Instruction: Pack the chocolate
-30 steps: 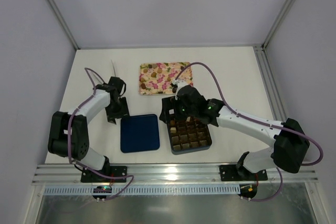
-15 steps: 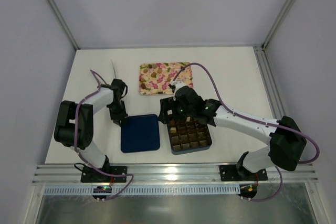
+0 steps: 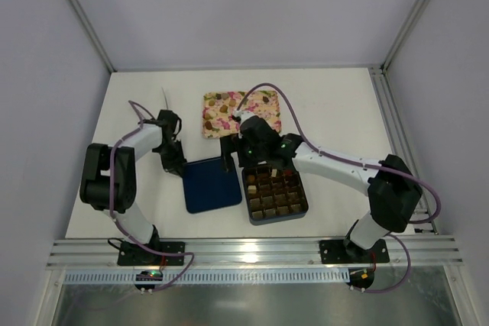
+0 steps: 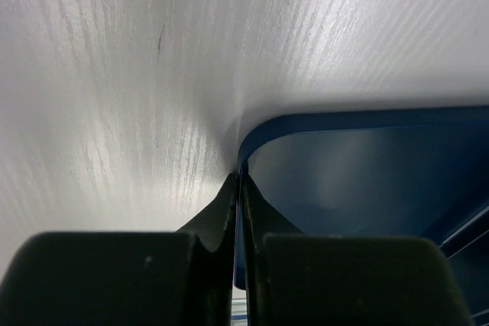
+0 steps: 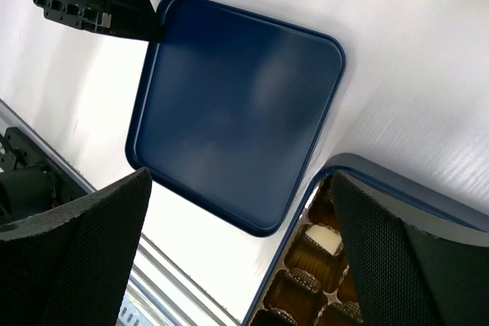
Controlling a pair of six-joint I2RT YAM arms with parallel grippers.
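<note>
White surface [image 3: 336, 112] walled by pale panels: the chocolate [image 3: 220, 98] lies partly on the floral tray [image 3: 216, 124] at the far side and partly in cells of the dark gridded box [image 3: 304, 208] beneath the right arm — one whitish piece [image 5: 325, 240] shows in a cell. Left tool [image 4: 238, 181] is pinched tight on the rim of the flat blue lid [image 3: 212, 185] at its far-left corner. Right tool [image 5: 244, 265] — fingers spread wide, holding nothing — hangs above the gap between lid and box.
</note>
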